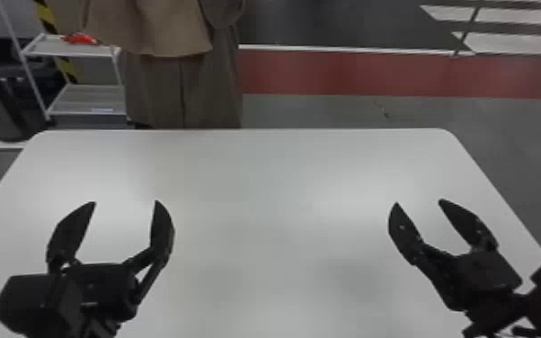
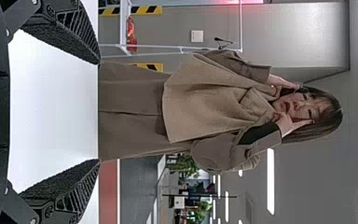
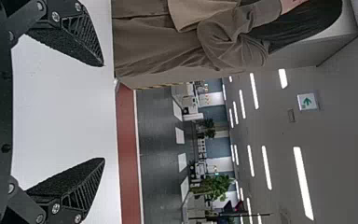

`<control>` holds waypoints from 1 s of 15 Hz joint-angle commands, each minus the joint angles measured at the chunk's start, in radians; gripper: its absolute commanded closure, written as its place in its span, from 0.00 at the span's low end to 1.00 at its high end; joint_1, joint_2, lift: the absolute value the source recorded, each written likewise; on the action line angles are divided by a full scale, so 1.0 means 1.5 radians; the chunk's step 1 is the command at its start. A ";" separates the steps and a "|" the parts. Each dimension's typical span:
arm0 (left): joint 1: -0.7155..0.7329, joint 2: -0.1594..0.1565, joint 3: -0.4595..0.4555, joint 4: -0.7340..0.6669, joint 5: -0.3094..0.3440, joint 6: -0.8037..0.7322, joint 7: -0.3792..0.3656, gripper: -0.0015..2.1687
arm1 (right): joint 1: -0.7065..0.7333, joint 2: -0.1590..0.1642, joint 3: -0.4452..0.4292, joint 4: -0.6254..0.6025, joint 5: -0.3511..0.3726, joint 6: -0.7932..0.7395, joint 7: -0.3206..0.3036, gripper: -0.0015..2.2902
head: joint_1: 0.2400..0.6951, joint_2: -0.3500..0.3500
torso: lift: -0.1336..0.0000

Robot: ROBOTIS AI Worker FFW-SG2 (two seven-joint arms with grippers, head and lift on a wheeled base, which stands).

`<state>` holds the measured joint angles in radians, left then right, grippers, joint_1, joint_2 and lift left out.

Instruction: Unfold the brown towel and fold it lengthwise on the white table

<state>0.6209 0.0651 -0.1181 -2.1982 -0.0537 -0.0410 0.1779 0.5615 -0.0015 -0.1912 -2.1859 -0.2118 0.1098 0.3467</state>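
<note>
1. Rack point(image 1: 90, 96): white, shelved, standing beyond the table's far left corner in the head view.
2. Red item point(image 1: 82, 39): one, on the rack's upper shelf; kind cannot be told.
3. Left gripper point(image 1: 125, 202): black, over the left part of the table, pointing toward the far edge. Fingers wide apart, nothing between them. In its own wrist view the left gripper point(image 2: 99, 112) has rough, dark inner faces and ribbed sides, the tips well separated.
4. Table point(image 1: 256, 180): white, smooth, rounded at both far corners; it runs beneath the two grippers and across the space between them.
5. Towel: location cannot be told.
6. Right gripper point(image 1: 419, 202): black, over the right part of the table, angled toward the far edge and inward to the middle. Fingers spread wide, holding nothing. Its wrist view gives the same wide gap, with white tabletop behind it.
7. Floor strip point(image 1: 373, 74): red, crossing the grey floor point(image 1: 512, 130) beyond the table, behind its far edge and on to the right.
8. Sign point(image 3: 307, 101): green and white, overhead, in the right wrist view.
</note>
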 commanded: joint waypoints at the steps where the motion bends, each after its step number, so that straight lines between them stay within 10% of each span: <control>1: 0.000 0.000 -0.001 0.000 0.000 0.000 0.000 0.06 | 0.001 0.002 0.000 -0.001 0.000 -0.002 0.000 0.08 | 1.00 0.41 | 0.08; 15: 0.002 0.001 -0.001 -0.001 0.000 0.002 0.007 0.06 | 0.010 0.002 0.016 -0.005 0.011 -0.020 -0.007 0.05 | 1.00 0.44 | 0.08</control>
<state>0.6232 0.0659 -0.1196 -2.1990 -0.0537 -0.0379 0.1888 0.5753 -0.0015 -0.1677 -2.1936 -0.1958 0.0791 0.3377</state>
